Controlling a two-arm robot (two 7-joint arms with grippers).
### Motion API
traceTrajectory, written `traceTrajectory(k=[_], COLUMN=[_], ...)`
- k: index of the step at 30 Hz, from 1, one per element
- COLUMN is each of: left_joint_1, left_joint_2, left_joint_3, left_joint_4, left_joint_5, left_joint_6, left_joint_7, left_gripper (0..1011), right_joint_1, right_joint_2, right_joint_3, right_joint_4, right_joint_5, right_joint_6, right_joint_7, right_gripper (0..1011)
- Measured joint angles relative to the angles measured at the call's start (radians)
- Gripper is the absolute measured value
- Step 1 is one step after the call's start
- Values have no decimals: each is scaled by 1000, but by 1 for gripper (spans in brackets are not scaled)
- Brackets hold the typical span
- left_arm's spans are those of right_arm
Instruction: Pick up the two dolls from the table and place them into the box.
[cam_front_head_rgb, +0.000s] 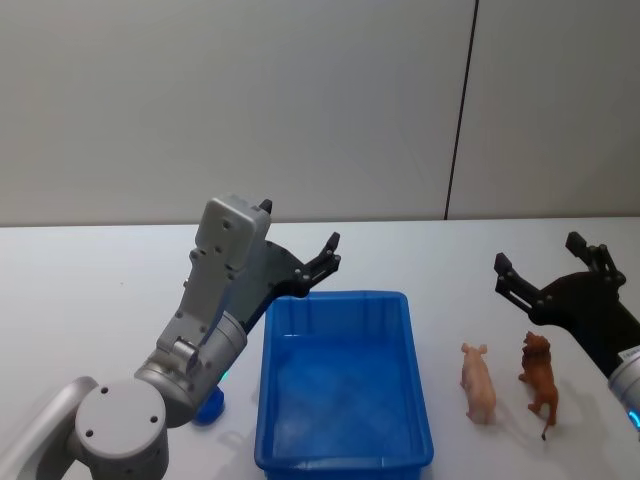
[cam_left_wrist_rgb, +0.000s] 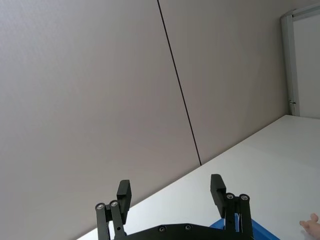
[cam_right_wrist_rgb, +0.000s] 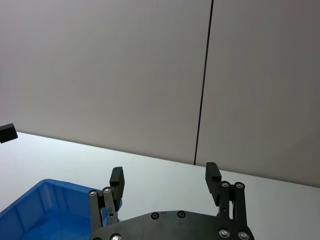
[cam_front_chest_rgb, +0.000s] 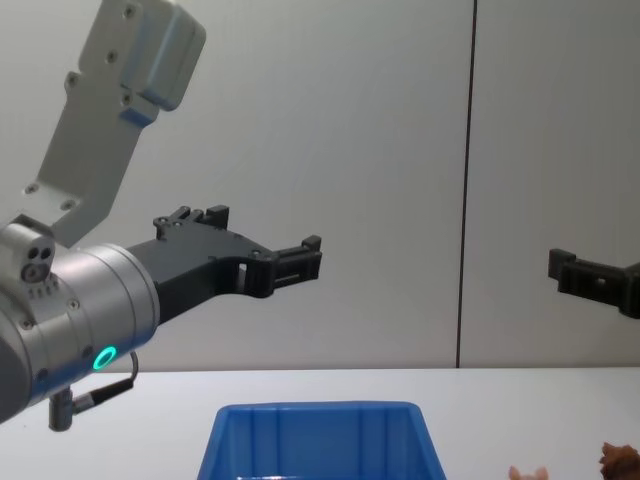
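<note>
The box (cam_front_head_rgb: 340, 297) is a bright blue bin standing empty at the table's (cam_front_head_rgb: 100, 290) front centre; its rim also shows in the chest view (cam_front_chest_rgb: 320, 410). Two dolls stand just to its right: a pale pink one (cam_front_head_rgb: 478, 381) nearer the box and a reddish-brown one (cam_front_head_rgb: 540, 374) beside it. My left gripper (cam_front_head_rgb: 300, 225) hovers open and empty above the box's far left corner. My right gripper (cam_front_head_rgb: 538, 255) hangs open and empty above and behind the dolls. The wrist views show each pair of fingers spread, left (cam_left_wrist_rgb: 170, 186) and right (cam_right_wrist_rgb: 165, 173).
A small blue round object (cam_front_head_rgb: 210, 405) lies on the table under my left arm, left of the box. A plain wall with a dark vertical seam (cam_front_head_rgb: 460, 110) stands behind the table. Bare tabletop stretches to the far left and behind the box.
</note>
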Motion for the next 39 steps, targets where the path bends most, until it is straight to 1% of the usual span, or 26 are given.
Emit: traceTrajectory(k=[8, 11, 12, 14, 19, 22, 25, 27, 31, 32, 33, 34, 39], left_joint_1=[0, 0, 0, 0, 0, 0, 0, 0, 0, 0, 0, 0, 0], left_joint_2=[0, 0, 0, 0, 0, 0, 0, 0, 0, 0, 0, 0, 0], left_joint_3=[0, 0, 0, 0, 0, 0, 0, 0, 0, 0, 0, 0, 0], left_joint_4=[0, 0, 0, 0, 0, 0, 0, 0, 0, 0, 0, 0, 0], left_joint_5=[0, 0, 0, 0, 0, 0, 0, 0, 0, 0, 0, 0, 0], left_joint_6=[0, 0, 0, 0, 0, 0, 0, 0, 0, 0, 0, 0, 0], left_joint_7=[0, 0, 0, 0, 0, 0, 0, 0, 0, 0, 0, 0, 0], left_gripper=[1004, 1004, 1004, 1004, 1004, 1004, 1004, 1004, 1004, 1004, 1004, 1004, 1004], right_joint_1=[-8, -22, -22, -38, -69, -96, -111, -120, -125, -125, -123, -118, -96], right_joint_2=[9, 25, 25, 40, 67, 90, 102, 110, 117, 117, 116, 113, 97], right_joint_3=[8, 19, 19, 28, 44, 57, 63, 66, 68, 68, 66, 63, 51], right_joint_4=[-4, -13, -13, -22, -37, -49, -54, -56, -51, -51, -45, -38, -11], right_joint_5=[9, 20, 20, 29, 45, 56, 60, 61, 47, 47, 40, 29, -7], right_joint_6=[-2, -3, -3, -1, 14, 39, 55, 77, 125, 125, 137, 154, 196], right_joint_7=[-1, -6, -6, -11, -23, -33, -36, -38, -39, -39, -39, -39, -39], right_gripper=[1001, 1001, 1001, 1001, 1001, 1001, 1001, 1001, 1001, 1001, 1001, 1001, 1001])
